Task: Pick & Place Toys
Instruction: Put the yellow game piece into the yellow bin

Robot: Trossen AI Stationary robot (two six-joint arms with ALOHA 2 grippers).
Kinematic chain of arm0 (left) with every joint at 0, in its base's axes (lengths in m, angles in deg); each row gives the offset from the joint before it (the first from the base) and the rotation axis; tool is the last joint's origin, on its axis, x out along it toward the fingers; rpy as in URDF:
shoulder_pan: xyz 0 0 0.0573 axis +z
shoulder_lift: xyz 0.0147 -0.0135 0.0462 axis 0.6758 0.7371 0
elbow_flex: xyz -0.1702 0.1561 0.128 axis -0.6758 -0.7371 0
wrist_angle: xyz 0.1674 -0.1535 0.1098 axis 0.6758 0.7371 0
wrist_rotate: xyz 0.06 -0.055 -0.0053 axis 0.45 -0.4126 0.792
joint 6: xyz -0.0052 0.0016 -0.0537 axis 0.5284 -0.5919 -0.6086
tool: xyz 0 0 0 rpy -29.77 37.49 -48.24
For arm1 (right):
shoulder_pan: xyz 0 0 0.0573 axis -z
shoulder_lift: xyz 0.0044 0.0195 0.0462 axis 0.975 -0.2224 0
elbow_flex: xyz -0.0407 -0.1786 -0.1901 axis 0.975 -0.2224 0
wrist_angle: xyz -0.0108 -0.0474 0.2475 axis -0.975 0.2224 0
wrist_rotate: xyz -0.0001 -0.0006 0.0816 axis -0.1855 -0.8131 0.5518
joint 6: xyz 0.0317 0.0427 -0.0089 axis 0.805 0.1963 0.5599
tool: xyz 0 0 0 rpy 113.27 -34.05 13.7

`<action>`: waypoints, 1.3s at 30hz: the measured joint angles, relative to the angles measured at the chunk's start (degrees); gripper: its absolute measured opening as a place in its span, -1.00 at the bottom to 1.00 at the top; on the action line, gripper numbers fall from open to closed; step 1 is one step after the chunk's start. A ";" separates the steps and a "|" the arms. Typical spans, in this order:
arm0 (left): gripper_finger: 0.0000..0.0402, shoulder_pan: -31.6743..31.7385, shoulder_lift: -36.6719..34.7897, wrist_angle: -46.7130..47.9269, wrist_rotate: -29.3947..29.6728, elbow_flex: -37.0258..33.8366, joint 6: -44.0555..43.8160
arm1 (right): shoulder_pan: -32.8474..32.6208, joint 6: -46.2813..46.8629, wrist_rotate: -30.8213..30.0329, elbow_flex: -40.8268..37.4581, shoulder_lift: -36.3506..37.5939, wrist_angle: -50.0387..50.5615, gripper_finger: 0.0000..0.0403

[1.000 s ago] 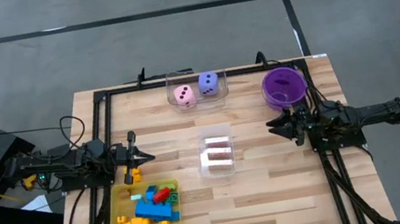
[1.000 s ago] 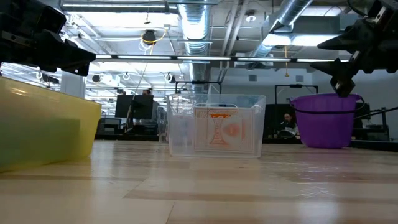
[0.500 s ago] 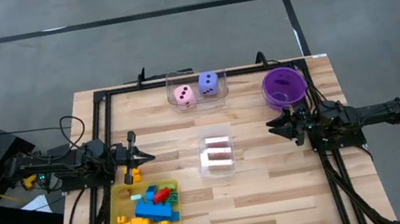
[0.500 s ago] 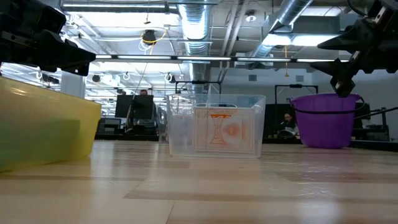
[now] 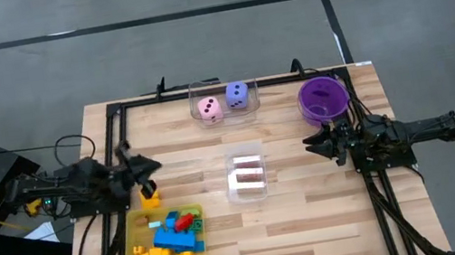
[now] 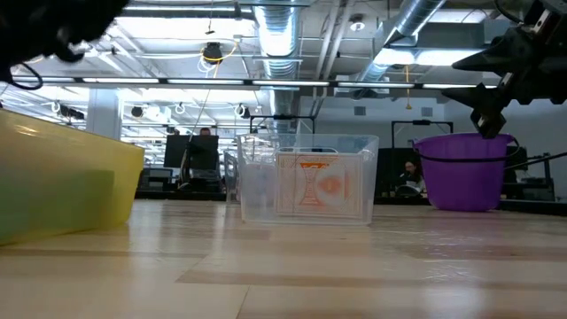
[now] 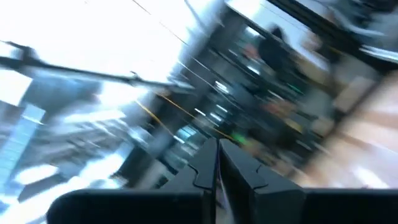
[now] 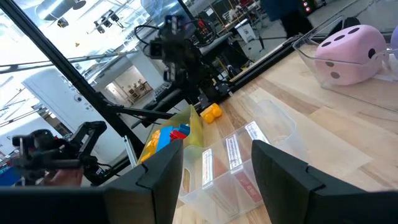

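The toys are sorted. Coloured bricks (image 5: 174, 232) lie in the yellow tray (image 5: 135, 223). A pink die (image 5: 209, 108) and a purple die (image 5: 238, 95) sit in a clear box. Playing cards (image 5: 248, 176) stand in another clear box (image 6: 306, 188) at mid-table. One yellow brick (image 5: 149, 196) rests on the wood just beyond the tray. My left gripper (image 5: 153, 167) hangs shut and empty above that brick, tipped upward (image 7: 217, 169). My right gripper (image 5: 311, 144) hovers open at the right, level, pointing at the card box (image 8: 231, 167); nothing is between its fingers (image 8: 214, 180).
A purple bowl (image 5: 324, 98) stands at the far right, just beyond my right gripper, and also shows in the low view (image 6: 465, 173). A black frame (image 5: 111, 146) runs along the table's edges. Bare wood lies between the card box and the near edge.
My left gripper has risen a little, tipped its fingers upward and rolled about its own axis, staying shut. It is higher in the low view but still shows large at the top left. The yellow brick below it now shows more fully and has not moved.
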 joint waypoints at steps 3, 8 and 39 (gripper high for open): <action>-0.94 0.00 0.06 -9.24 -0.01 0.00 1.42 | 0.00 0.00 0.00 0.00 0.00 0.00 -0.09; -0.94 -0.02 0.03 -19.30 -0.03 0.00 1.50 | 0.00 0.00 0.00 -0.01 0.00 0.00 -0.09; -0.94 11.30 48.45 19.64 85.32 51.75 -25.87 | 0.02 0.00 0.00 -0.02 0.02 -0.03 -0.09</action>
